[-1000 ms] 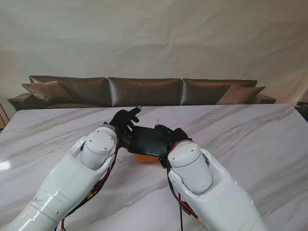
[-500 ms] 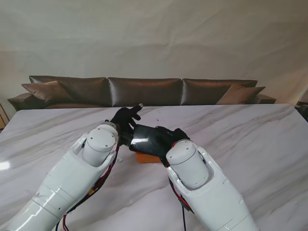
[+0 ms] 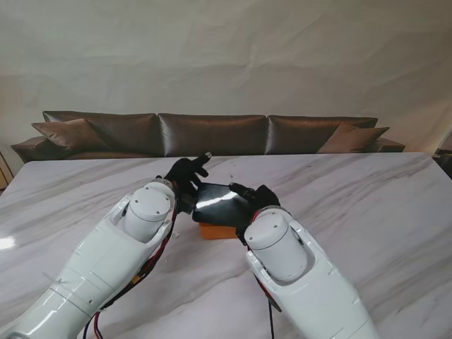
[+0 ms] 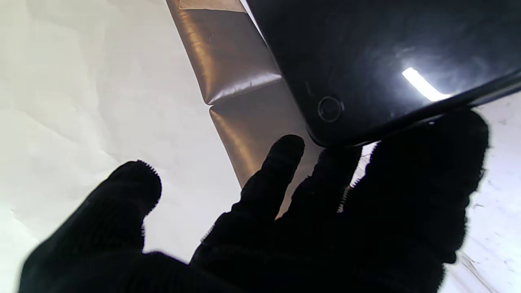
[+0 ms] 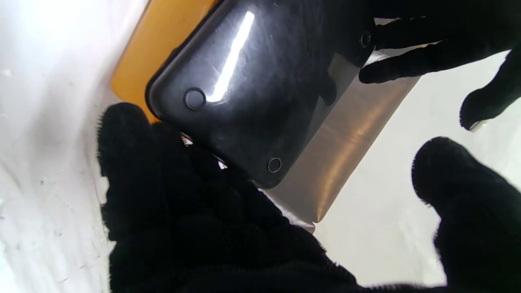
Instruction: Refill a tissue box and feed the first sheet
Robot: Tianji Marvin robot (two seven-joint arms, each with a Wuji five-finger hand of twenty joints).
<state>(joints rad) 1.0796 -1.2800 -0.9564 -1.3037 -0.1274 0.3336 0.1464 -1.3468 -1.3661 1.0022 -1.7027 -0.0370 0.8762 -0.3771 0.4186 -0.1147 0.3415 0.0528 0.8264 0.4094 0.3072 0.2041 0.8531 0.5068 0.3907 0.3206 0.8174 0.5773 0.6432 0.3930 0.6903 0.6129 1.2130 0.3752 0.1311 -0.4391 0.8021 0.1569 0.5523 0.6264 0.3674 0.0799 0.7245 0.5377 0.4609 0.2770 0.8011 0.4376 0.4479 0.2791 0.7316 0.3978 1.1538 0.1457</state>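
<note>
Both robot hands lower the black tissue box cover (image 3: 220,203) toward its orange base (image 3: 216,231) on the desk (image 3: 367,205), left robot hand (image 3: 185,178) and right robot hand (image 3: 256,198) each gripping 1 end between them, apparently closing it.

2 glossy white arms with rounded joint housings. Red and black cables run beneath the left arm (image 3: 106,268). Left hand (image 3: 185,176) and right hand (image 3: 256,196) wear black knit gloves.
</note>
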